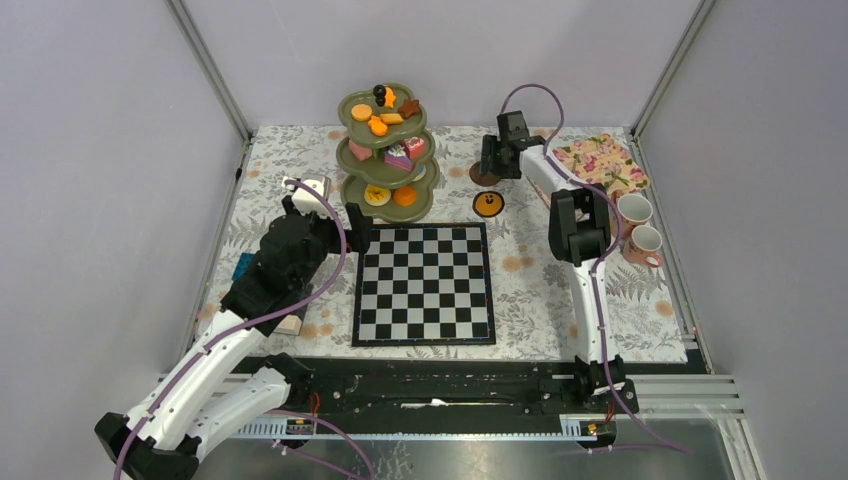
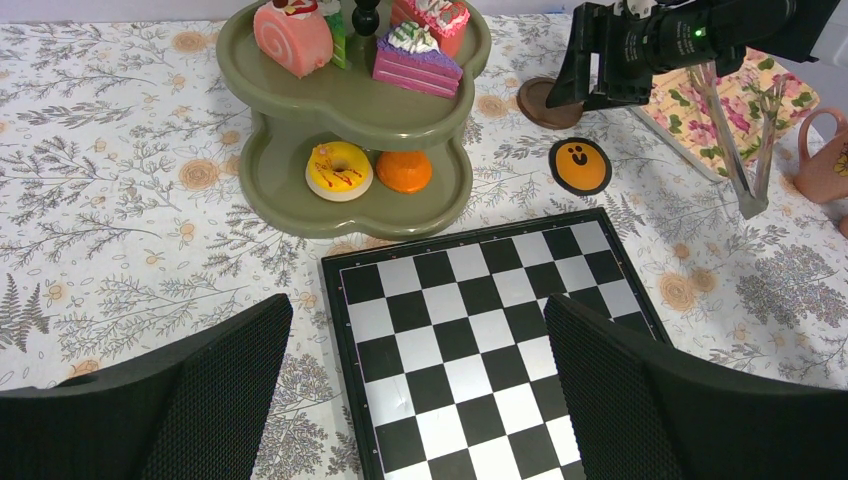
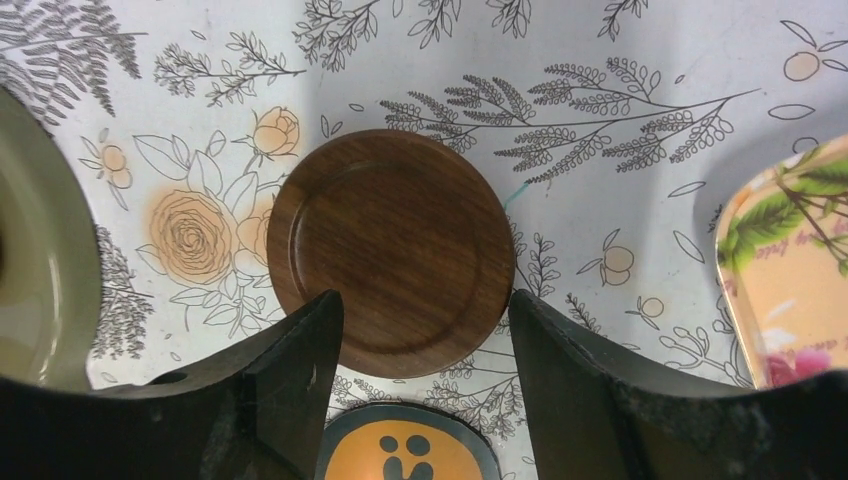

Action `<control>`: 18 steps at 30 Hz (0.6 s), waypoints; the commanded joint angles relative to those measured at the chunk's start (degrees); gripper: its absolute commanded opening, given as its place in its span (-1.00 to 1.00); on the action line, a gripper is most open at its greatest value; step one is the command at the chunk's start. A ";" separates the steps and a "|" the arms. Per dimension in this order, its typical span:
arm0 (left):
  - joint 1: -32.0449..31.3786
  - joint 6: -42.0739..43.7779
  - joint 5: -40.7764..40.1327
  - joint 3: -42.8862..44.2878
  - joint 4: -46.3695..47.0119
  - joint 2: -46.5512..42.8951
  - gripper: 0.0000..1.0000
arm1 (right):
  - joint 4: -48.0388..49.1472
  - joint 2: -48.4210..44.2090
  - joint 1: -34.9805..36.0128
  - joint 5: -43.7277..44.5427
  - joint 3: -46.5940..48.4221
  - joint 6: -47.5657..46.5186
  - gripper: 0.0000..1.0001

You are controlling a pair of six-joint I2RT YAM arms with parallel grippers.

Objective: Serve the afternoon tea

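Beside the green stand (image 2: 262,168), smiley-face coaster (image 2: 581,166), brown wooden coaster (image 3: 390,250)

In the left wrist view the stand (image 2: 350,100) loses its top tier to the upper edge. In the right wrist view the smiley coaster (image 3: 415,455) is cut off below.

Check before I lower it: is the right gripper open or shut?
Open: the right gripper has its fingers wide apart above the coaster.
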 commanded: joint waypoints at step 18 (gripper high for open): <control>-0.17 -3.07 2.85 8.38 -0.76 0.10 0.98 | -18.93 -8.22 -0.85 -1.70 17.37 2.93 0.76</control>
